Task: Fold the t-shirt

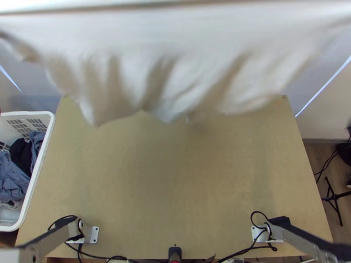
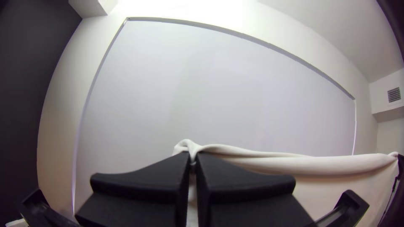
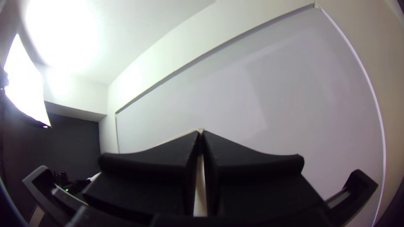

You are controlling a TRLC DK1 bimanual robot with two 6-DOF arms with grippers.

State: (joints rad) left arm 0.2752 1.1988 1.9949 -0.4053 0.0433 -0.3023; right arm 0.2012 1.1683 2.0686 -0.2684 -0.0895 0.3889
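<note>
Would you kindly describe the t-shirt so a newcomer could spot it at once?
Find the wooden table, then look above its far end. The t-shirt hangs there, stretched between the left gripper and the right gripper. It is white, unlike the blue and dark clothes in the basket.

The counter (image 1: 175,188) I saw was pale, flat wood. One metal plate (image 1: 94,235) sat near its near left corner, another plate (image 1: 255,232) near the right, and dark cables (image 1: 97,255) straggled along the near edge.
</note>
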